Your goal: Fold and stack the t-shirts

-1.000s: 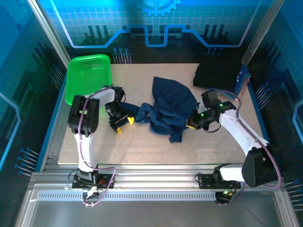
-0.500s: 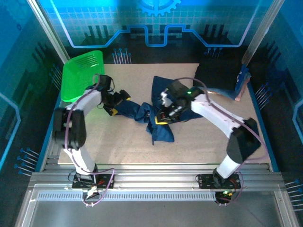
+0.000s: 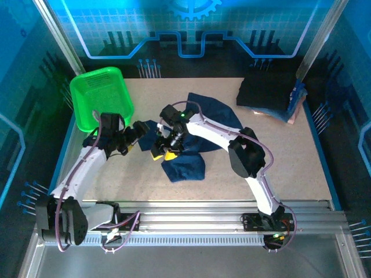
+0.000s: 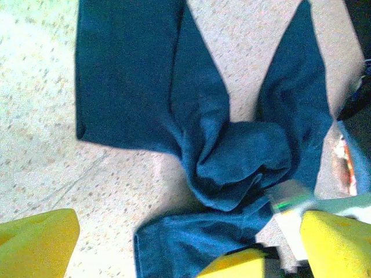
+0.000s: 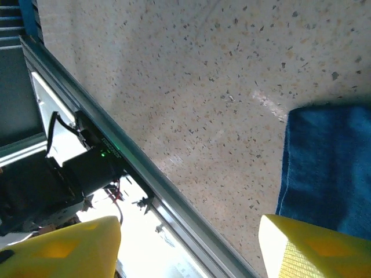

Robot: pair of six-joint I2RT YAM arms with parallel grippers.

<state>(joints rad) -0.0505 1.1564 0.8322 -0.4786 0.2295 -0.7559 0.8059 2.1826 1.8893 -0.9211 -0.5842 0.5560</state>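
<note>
Navy t-shirt, crumpled on surface. Left end effector released beside it; right end effector released above it.

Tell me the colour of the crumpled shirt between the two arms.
The crumpled shirt is navy blue, best seen in the left wrist view.

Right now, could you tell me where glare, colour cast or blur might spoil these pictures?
Top external: sharp, with blue glow on the enclosure walls; the green basket looks oversaturated. Left wrist: the table washes out pale green top-left; the navy t-shirt is clear, the left gripper blurred. Right wrist: white glare past the table edge bottom-left; the right gripper is out of focus.
</note>
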